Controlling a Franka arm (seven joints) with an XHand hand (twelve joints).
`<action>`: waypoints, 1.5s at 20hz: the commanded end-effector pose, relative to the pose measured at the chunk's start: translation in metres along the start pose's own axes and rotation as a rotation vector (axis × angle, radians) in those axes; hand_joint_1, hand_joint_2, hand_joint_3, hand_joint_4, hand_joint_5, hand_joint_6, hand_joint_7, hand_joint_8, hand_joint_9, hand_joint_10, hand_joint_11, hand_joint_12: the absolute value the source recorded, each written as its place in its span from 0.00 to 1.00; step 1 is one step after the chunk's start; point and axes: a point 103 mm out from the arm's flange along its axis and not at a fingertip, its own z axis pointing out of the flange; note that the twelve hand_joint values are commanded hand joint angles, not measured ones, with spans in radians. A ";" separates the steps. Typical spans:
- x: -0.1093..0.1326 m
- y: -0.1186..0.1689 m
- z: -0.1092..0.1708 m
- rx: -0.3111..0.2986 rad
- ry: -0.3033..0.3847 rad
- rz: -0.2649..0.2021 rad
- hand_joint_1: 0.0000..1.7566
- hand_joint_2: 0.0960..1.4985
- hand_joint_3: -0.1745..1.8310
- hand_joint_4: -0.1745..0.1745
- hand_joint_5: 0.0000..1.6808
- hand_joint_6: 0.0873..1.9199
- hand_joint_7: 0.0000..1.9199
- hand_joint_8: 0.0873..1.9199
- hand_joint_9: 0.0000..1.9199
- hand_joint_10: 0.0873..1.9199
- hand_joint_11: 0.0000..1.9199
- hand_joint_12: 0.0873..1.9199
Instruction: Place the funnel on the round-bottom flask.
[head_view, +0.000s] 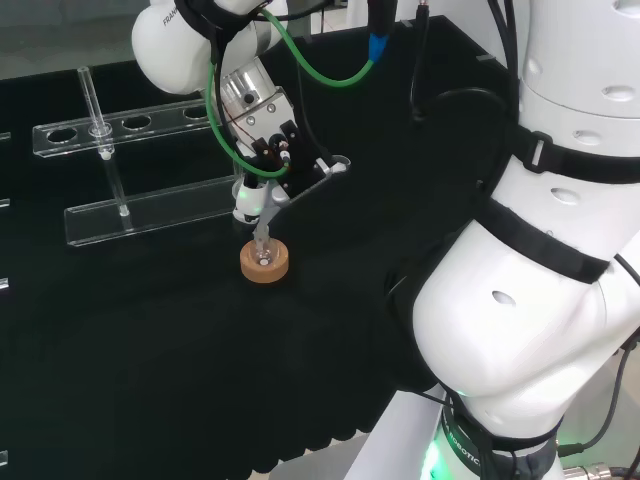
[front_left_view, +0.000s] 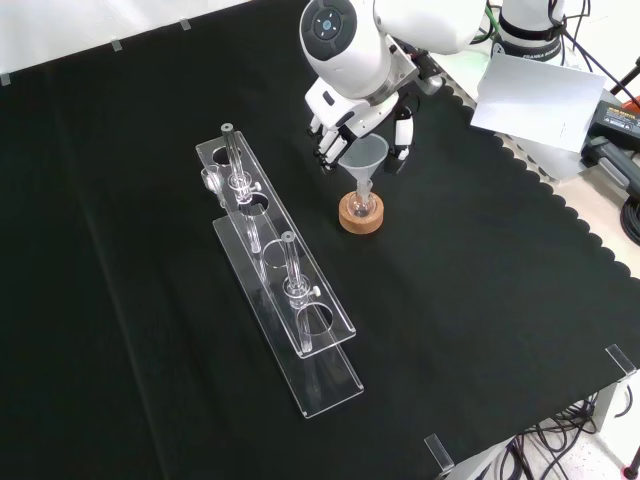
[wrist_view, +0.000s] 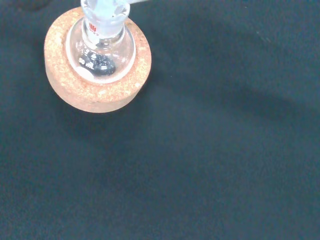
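The black cloth (front_left_view: 480, 330) covers the bench across the whole front view. On it, left of centre in that view, a long clear rack (front_left_view: 285, 290) runs diagonally from upper left to lower right, with a few glass tubes (front_left_view: 290, 270) standing in its holes. In the head view the same rack sits at the upper left.

Near the top centre of the front view the hand (front_left_view: 345, 125) hangs just above the funnel (front_left_view: 363, 160). Its dark fingers (front_left_view: 328, 150) curl down on the funnel's left and a white-and-black one (front_left_view: 403, 135) stands on its right, so the wide rim lies between them; whether they actually touch the rim I cannot tell.

The funnel stands upright with its stem down in the neck of the round-bottom flask (wrist_view: 102, 47). The flask sits in a cork ring (front_left_view: 361, 215), just right of the rack's upper end in the front view.
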 end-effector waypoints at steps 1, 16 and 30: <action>-0.003 0.003 0.003 0.001 0.009 -0.012 0.41 0.48 0.36 0.34 0.28 0.26 0.24 0.37 0.41 0.25 0.28 0.64; -0.002 0.002 0.005 0.028 0.012 -0.032 0.40 0.44 0.35 0.34 0.23 0.14 0.13 0.35 0.29 0.29 0.20 0.67; -0.005 -0.004 0.007 0.012 0.028 -0.087 0.33 0.39 0.30 0.35 0.19 0.01 0.04 0.33 0.21 0.32 0.14 0.69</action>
